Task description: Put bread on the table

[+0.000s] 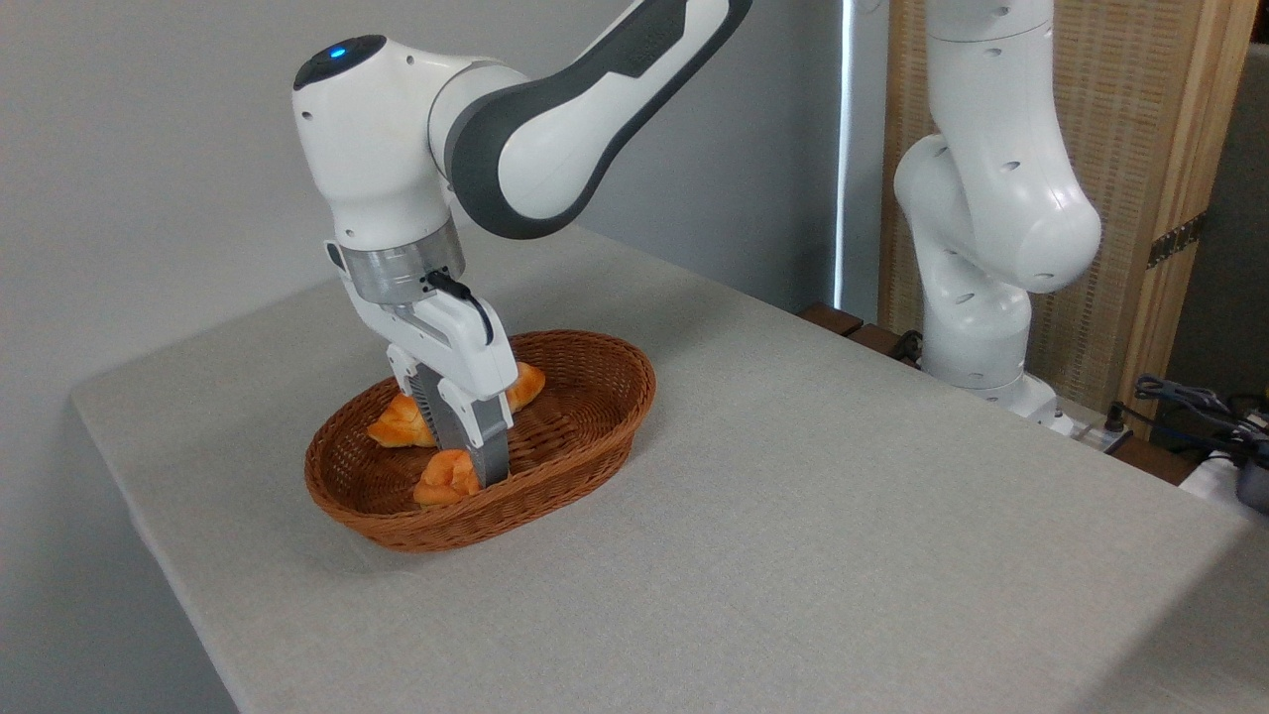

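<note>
The bread (443, 479) is a small knotted golden-orange roll lying low in the front of the brown wicker basket (595, 421). My gripper (470, 474) reaches straight down into the basket, and its grey fingers (490, 458) sit against the roll, which pokes out to their left. The fingers are still wide open and starting to close. The roll seems to rest on or just above the basket floor. The table (813, 516) is a wide top covered in light grey cloth, and the basket stands on its left half.
A longer golden loaf (402, 423) lies in the basket behind my fingers, partly hidden by the gripper. The arm's white base (977, 337) stands at the table's back right edge. Cables (1190, 402) lie at the far right.
</note>
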